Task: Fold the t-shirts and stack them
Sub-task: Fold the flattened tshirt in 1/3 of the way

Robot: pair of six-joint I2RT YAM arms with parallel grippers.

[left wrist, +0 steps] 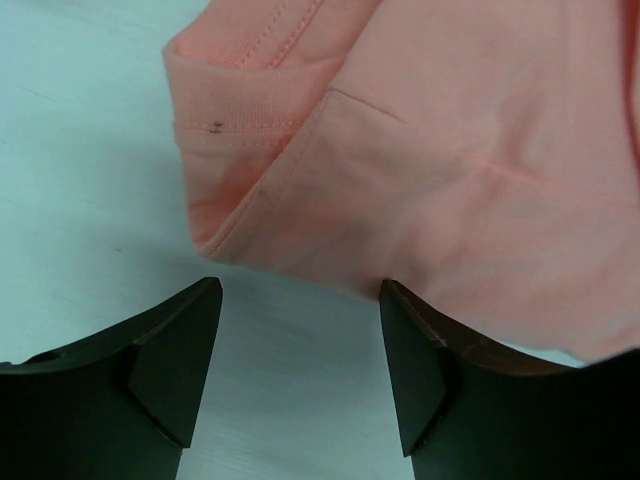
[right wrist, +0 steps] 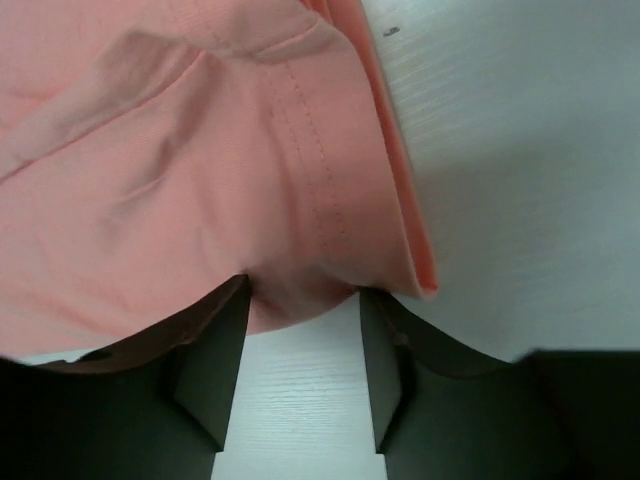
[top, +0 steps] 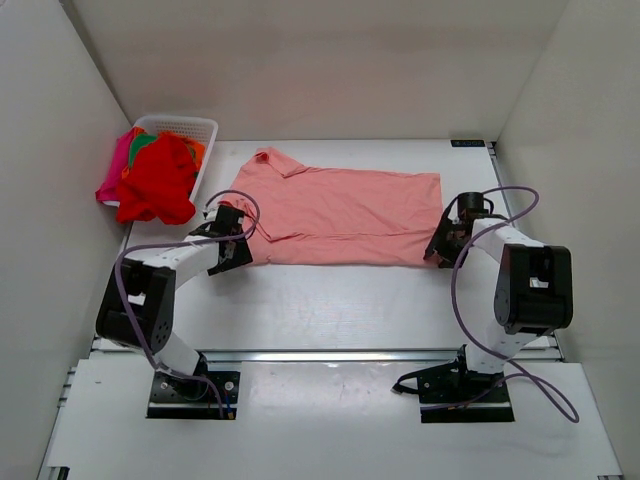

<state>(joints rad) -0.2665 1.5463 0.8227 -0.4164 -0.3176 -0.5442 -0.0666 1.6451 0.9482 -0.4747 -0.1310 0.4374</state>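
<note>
From above, the salmon-pink t-shirt (top: 340, 215) lies spread flat mid-tabletop (top: 330, 310), collar to the left. The left gripper (top: 235, 240) sits at its near left corner and the right gripper (top: 440, 250) at its near right corner. Only this view shows the white basket (top: 190, 122) in the far left corner, with a red t-shirt (top: 158, 185) heaped over its near side and magenta cloth (top: 112, 170) and orange-green cloth (top: 145, 145) behind.

The left wrist view shows the left jaws apart, bare tabletop between them, with the folded sleeve hem just beyond the tips.

The right wrist view shows the right jaws apart too. The stitched bottom hem bulges down into the gap between the tips, unclamped.
</note>
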